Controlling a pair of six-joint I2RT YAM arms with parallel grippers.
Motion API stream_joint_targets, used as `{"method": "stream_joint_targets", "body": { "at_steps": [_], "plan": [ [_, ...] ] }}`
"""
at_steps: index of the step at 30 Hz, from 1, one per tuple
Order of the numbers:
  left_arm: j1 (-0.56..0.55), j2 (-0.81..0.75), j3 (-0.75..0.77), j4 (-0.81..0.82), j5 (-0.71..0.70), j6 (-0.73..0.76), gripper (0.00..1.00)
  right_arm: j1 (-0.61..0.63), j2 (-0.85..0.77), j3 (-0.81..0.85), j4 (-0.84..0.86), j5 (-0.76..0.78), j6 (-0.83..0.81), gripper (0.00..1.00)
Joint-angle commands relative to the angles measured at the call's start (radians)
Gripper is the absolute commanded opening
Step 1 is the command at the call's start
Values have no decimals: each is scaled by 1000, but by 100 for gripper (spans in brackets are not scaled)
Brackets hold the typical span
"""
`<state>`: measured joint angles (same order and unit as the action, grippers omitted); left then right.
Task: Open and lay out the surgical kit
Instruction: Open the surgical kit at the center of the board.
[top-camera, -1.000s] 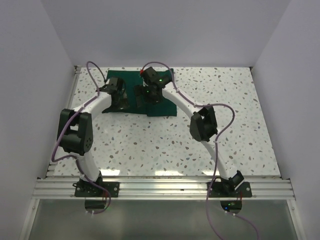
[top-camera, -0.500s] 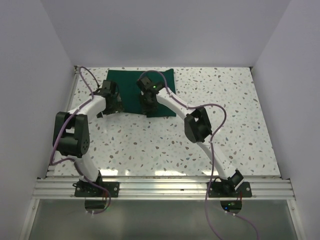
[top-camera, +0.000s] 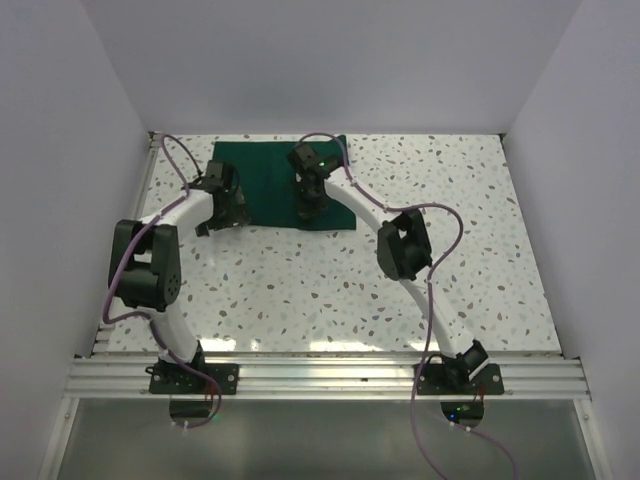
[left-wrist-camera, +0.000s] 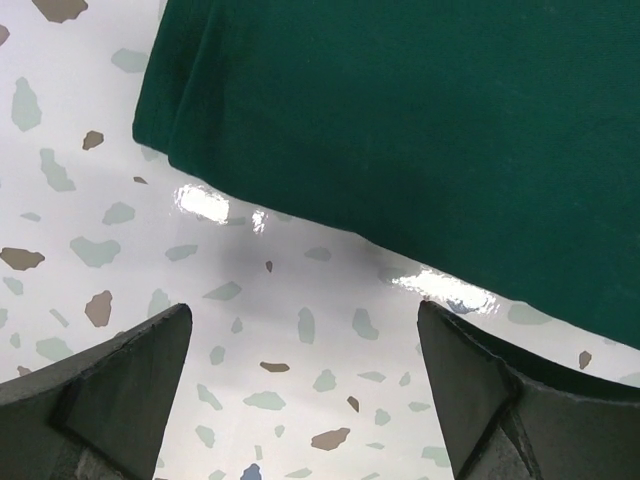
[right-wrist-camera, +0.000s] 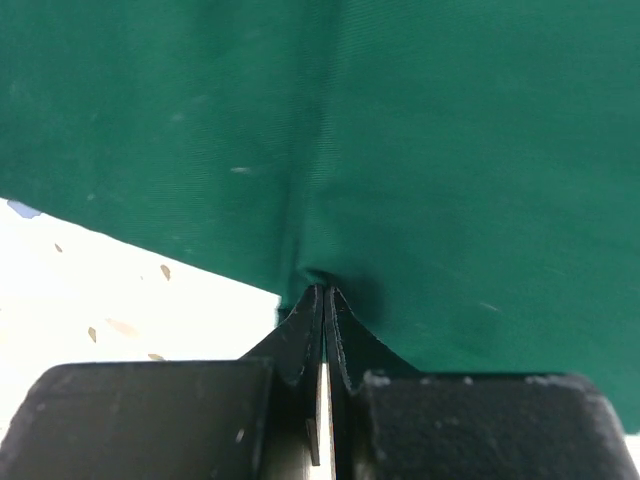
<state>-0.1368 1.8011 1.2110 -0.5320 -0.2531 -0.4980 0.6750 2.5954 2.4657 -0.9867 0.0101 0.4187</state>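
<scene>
The surgical kit shows only as its dark green cloth wrap (top-camera: 265, 180), lying flat at the back of the speckled table. In the right wrist view the cloth (right-wrist-camera: 450, 150) fills the frame, and my right gripper (right-wrist-camera: 325, 292) is shut on a small puckered fold at its near edge. From above, the right gripper (top-camera: 311, 212) sits on the cloth's front edge. My left gripper (top-camera: 222, 213) hangs open just off the cloth's left front corner (left-wrist-camera: 420, 120). Bare tabletop lies between the left gripper's (left-wrist-camera: 303, 320) fingers (left-wrist-camera: 130, 370).
White walls close in the table at the back and both sides. A metal rail (top-camera: 150, 170) runs along the left edge. Purple cables (top-camera: 175, 165) loop over both arms. Speckled tabletop (top-camera: 330, 290) stretches from the cloth toward the arm bases.
My right gripper has gone from open to shut, pinching the cloth's near edge. The cloth still lies about as wide and flat as before. The left gripper has shifted slightly left, still open.
</scene>
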Motion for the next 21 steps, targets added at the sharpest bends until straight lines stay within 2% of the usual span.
{"method": "stream_joint_targets", "body": {
  "at_steps": [1,7,11,16,21],
  "plan": [
    [9,9,53,35,-1,-16,98,-81,-199,-29,-18,51,12,0],
    [9,70,125,20,-11,-8,98,-212,-456,-270,52,83,40,0],
    [9,122,169,3,-14,2,95,-308,-573,-424,51,143,31,0],
    [8,158,229,-31,-11,10,93,-396,-655,-681,65,205,48,0],
    [6,175,283,-68,-6,36,92,-449,-664,-835,72,347,51,0]
  ]
}}
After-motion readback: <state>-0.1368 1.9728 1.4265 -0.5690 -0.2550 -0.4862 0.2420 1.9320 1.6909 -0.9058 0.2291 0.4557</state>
